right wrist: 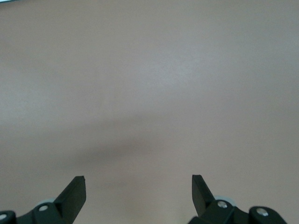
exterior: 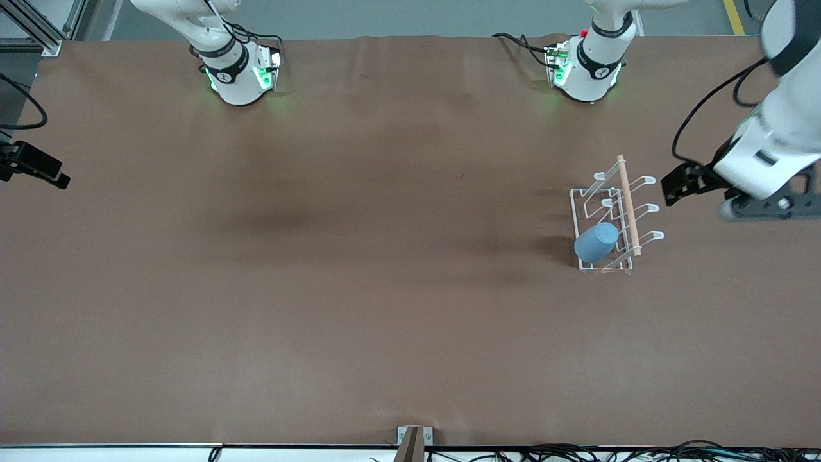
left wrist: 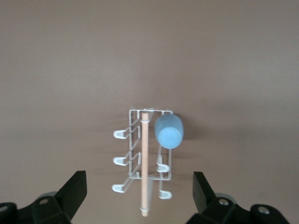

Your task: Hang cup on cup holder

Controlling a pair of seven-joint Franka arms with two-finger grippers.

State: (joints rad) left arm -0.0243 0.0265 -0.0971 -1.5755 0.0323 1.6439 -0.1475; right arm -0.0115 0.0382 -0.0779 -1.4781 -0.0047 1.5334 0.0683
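Brown table cover, plain and uniform, fills all three views; robot bases along the top edge of the front view.

Left gripper: fingers spread wide, nothing between them. In the front view it hangs in the air at about 3 o'clock of the rack, clear of it, over bare table at the left arm's end. Its wrist camera looks down on the whole rack, framed between the two open fingers.

Right gripper: also wide open and empty, over bare table cover. Its fingers show in the front view, at the left frame edge. Judged to be waiting.

Cup holder: upright on its rectangular wire base, wooden rod along the top, looped prongs angled up on both sides of the rod.

Cup: mouth-down and tilted on a prong on the side of the rod toward the right arm's end, at the end of the rack nearer the front camera. From the left wrist its closed bottom faces the camera. Neither gripper touches it.

Progress, judged: the hang looks done, cup carried by the rack alone. What is left, if anything, is parking the left arm.
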